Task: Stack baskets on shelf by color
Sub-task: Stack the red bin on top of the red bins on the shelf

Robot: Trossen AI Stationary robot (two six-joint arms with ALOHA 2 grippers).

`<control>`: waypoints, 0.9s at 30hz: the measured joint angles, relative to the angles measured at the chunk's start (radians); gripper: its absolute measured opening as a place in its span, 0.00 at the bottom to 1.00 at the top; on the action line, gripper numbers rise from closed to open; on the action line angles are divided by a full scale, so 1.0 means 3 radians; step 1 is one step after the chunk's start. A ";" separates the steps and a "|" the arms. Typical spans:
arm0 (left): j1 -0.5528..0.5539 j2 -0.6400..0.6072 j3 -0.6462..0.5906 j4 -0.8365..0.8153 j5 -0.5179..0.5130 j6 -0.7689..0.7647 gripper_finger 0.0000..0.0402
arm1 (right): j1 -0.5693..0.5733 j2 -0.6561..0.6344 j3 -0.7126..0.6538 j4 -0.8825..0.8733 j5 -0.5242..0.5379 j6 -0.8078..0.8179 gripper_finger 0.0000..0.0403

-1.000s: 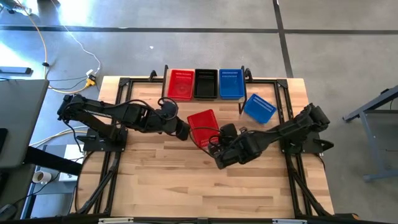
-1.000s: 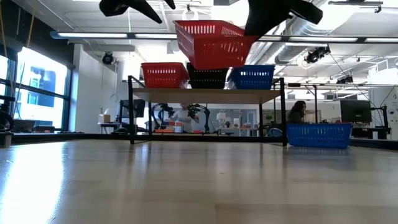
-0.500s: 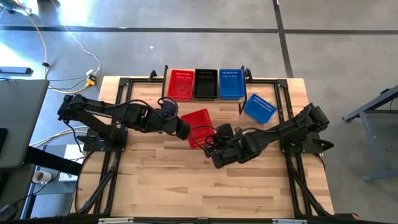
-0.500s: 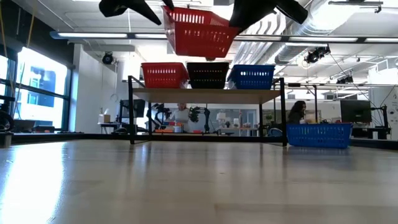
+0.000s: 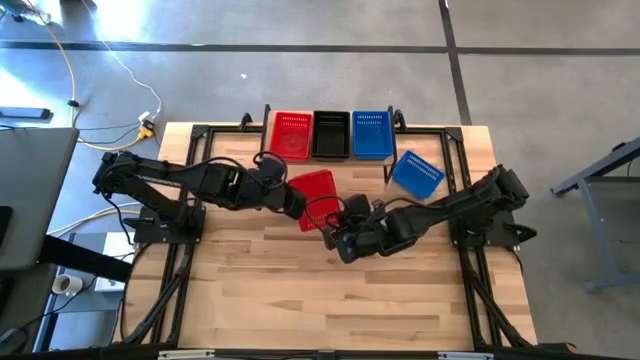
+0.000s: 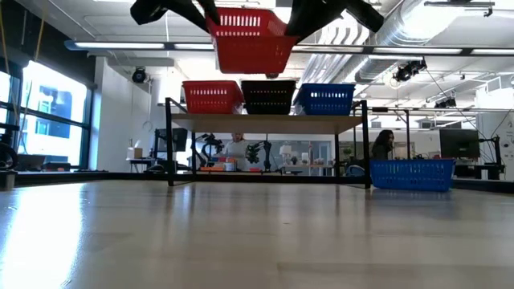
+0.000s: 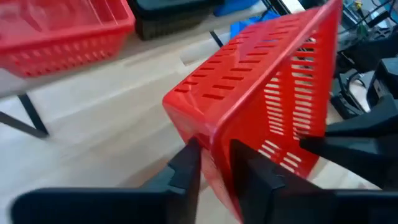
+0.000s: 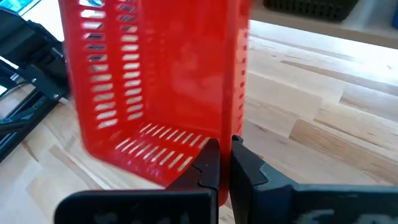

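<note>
Right fingers (image 8: 224, 158) clamp one rim of the lifted red basket (image 5: 315, 192), left fingers (image 7: 217, 165) straddle its opposite wall, grip uncertain, short of the shelf (image 5: 395, 160); light, stiff, slippery plastic, best pinched at the rim.

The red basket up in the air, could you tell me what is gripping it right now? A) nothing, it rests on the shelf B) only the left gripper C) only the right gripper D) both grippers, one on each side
D: the red basket hangs above the table, with the left gripper astride one wall and the right gripper pinching its opposite rim.
</note>
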 joint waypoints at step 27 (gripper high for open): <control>0.0433 -0.0152 0.0093 -0.0110 0.0303 0.0501 0.00 | -0.0145 -0.0439 0.0004 0.0144 -0.0276 -0.1128 0.39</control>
